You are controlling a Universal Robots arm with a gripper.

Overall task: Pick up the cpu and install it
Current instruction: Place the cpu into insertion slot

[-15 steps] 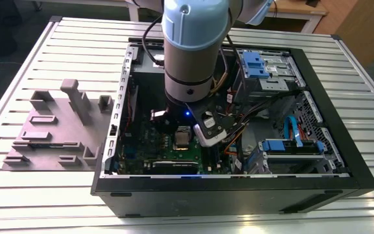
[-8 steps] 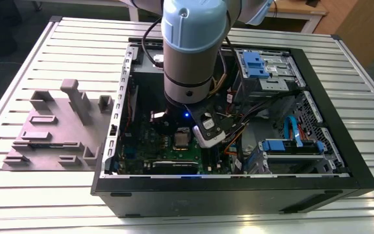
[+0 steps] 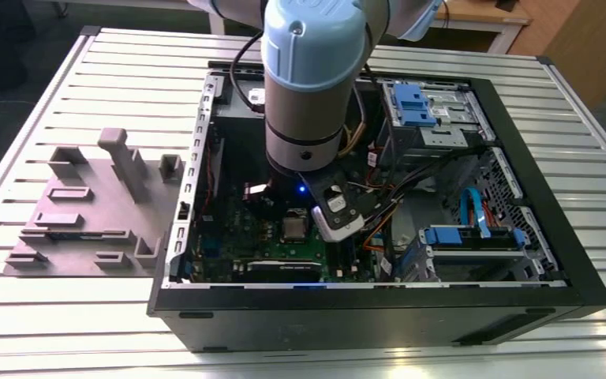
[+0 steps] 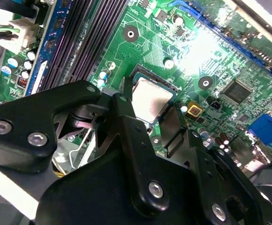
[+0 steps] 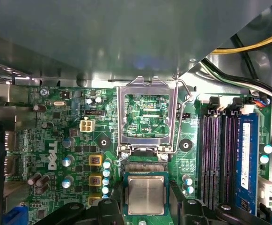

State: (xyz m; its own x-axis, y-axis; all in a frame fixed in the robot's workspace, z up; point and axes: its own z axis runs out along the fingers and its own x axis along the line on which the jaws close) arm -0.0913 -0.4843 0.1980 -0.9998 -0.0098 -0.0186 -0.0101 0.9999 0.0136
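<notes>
The cpu, a small square chip with a silvery top and a thin pale rim, lies level over the dark socket on the green motherboard. My gripper straddles it, with one black finger against each of two opposite edges, shut on the chip. A strip of socket contacts shows just beyond the chip's far edge. The metal load frame of the socket stands flipped open. In the second wrist view the cpu sits between the fingers. In the exterior view the cpu is low inside the open computer case, under the arm.
Memory slots and a blue module run beside the socket. Cable bundles and blue drive bays crowd the case's right side. A grey plastic fixture stands on the slatted table at the exterior view's left.
</notes>
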